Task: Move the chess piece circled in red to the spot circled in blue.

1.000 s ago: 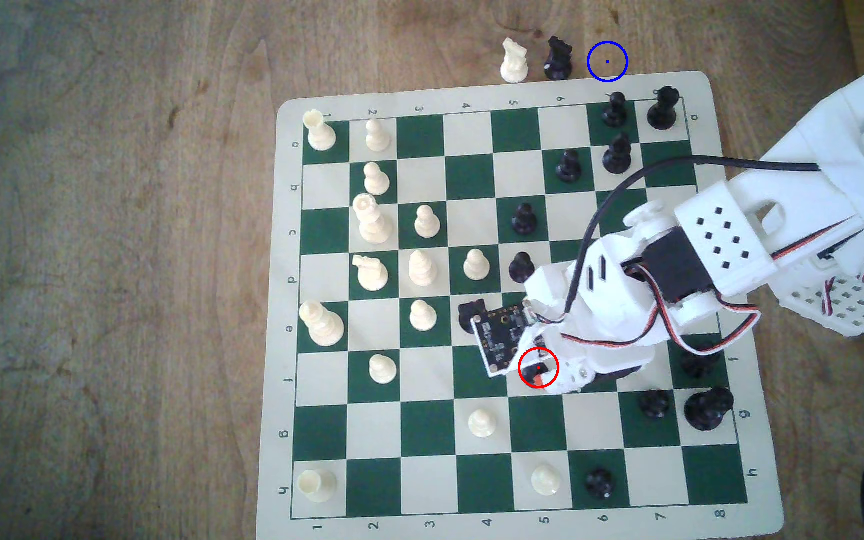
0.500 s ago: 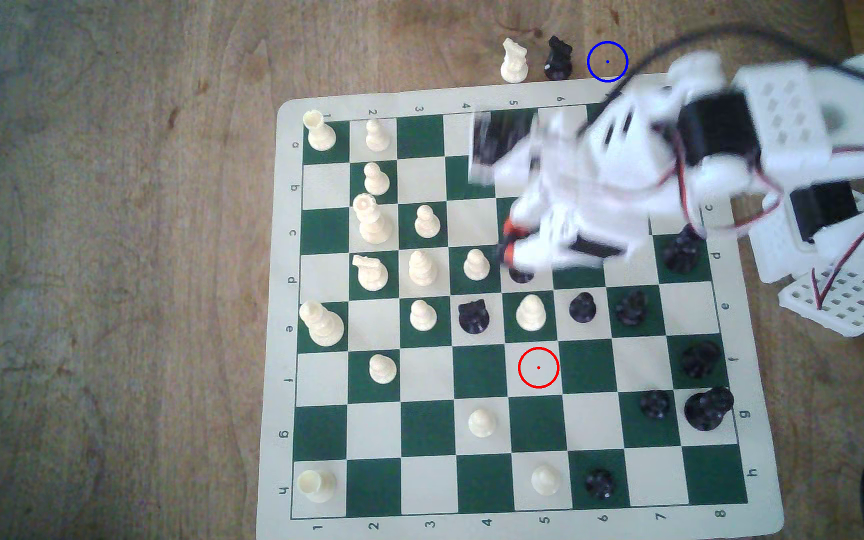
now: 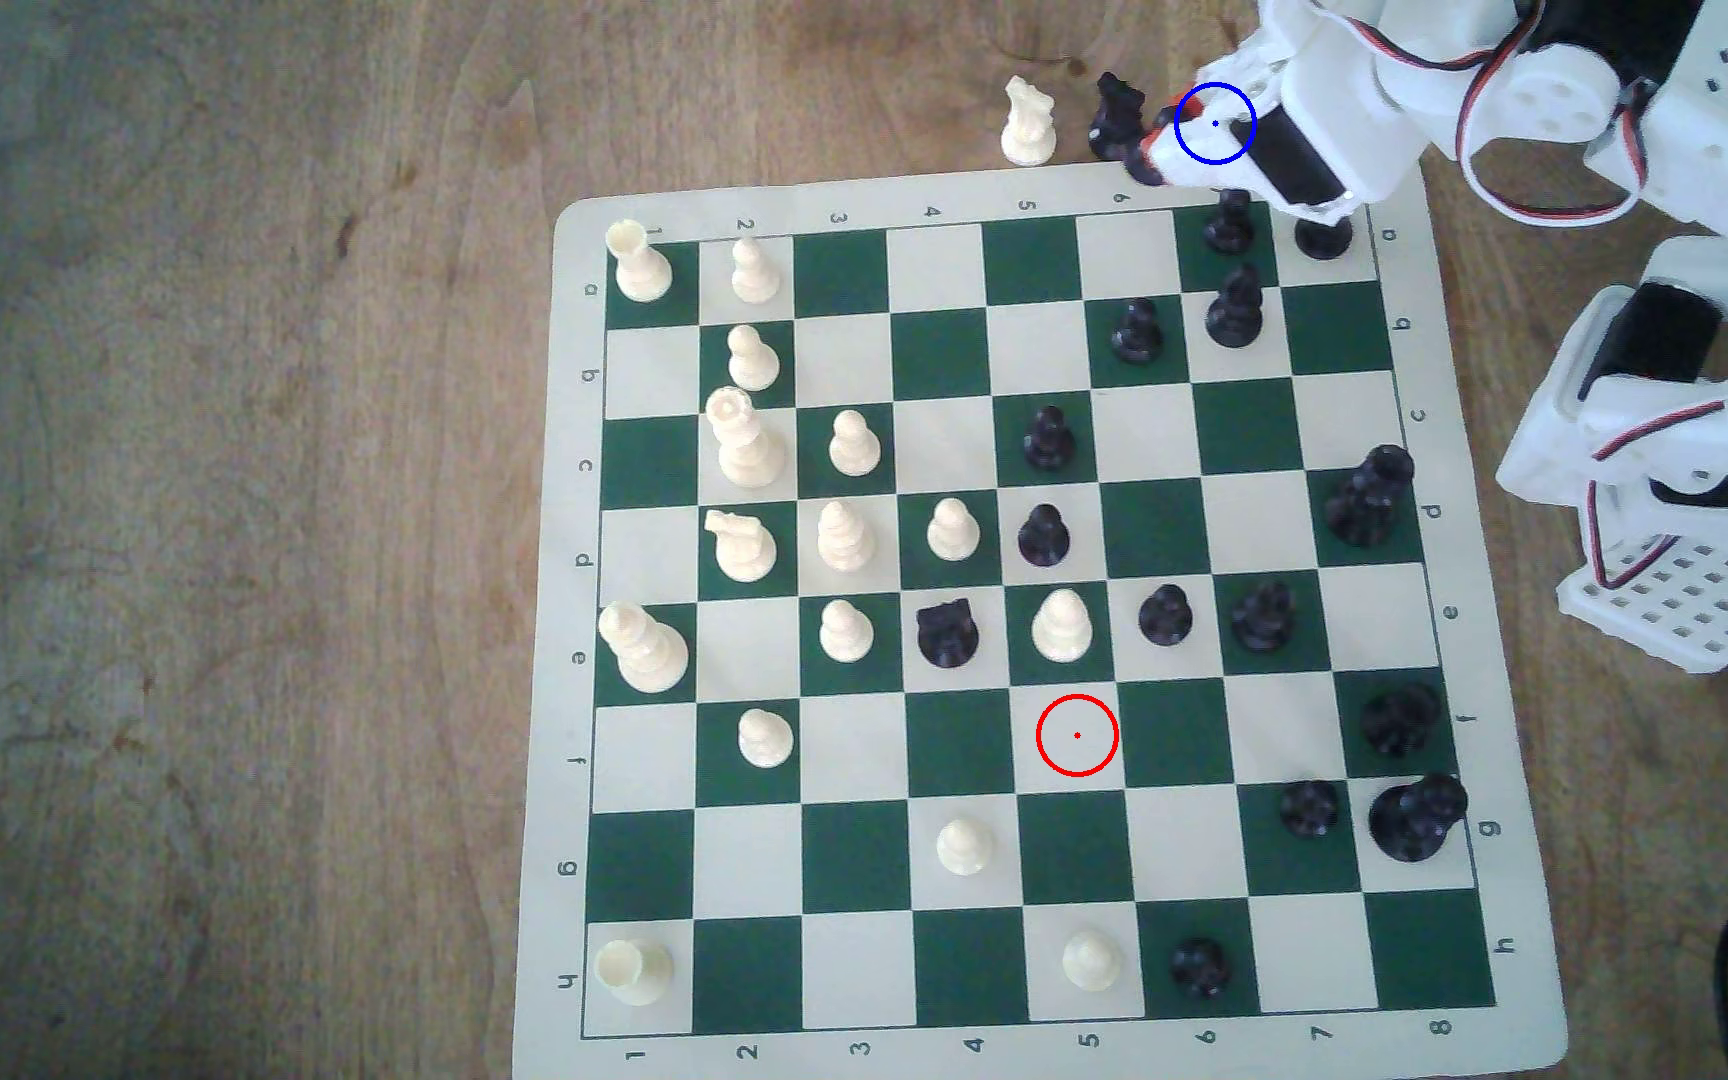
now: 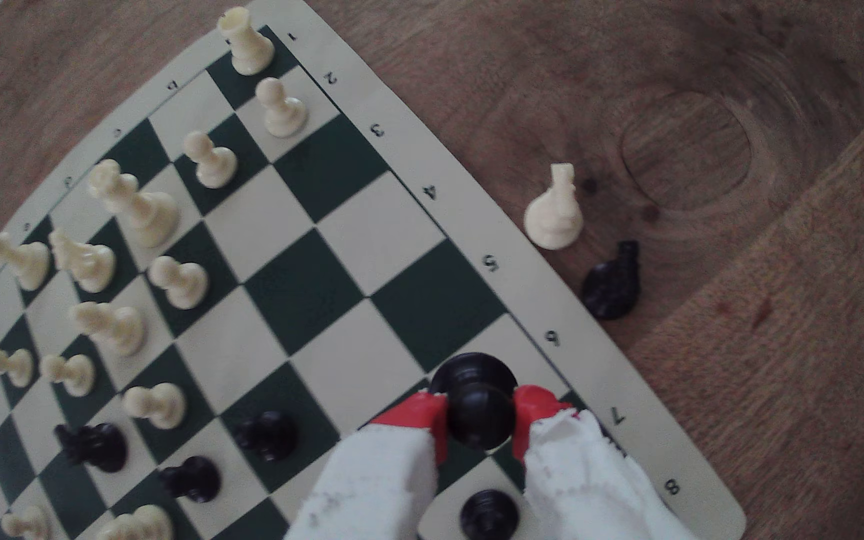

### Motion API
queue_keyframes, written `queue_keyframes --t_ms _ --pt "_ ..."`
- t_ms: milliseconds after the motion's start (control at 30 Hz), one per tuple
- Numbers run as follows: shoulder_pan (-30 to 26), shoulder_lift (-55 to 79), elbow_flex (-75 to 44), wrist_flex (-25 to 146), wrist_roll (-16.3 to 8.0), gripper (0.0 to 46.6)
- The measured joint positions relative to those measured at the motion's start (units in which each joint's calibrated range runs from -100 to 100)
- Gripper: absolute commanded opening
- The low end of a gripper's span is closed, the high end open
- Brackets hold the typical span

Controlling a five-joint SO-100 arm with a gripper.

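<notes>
The gripper (image 4: 481,415) pinches the black pawn (image 4: 476,400) by its ball head between two red-tipped fingers (image 4: 414,418), above the chessboard (image 4: 315,291) edge near the numerals 6 and 7. On the wooden table (image 4: 731,130) beyond that edge, a white knight (image 4: 554,210) and a black knight (image 4: 613,283) stand close together. Another black pawn (image 4: 488,514) sits between the white finger bodies.

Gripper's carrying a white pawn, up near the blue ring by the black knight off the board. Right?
Not quite: the pawn is black, not white. The wrist view shows its ball head clamped between the gripper and its red-tipped fingers. The rest holds: the exterior view puts it at the blue ring beside the black knight.
</notes>
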Motion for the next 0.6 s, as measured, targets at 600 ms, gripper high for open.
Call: queue_keyframes --t_ms 600 --pt "15.27 5.95 14.19 -17.21 4.0 0.3"
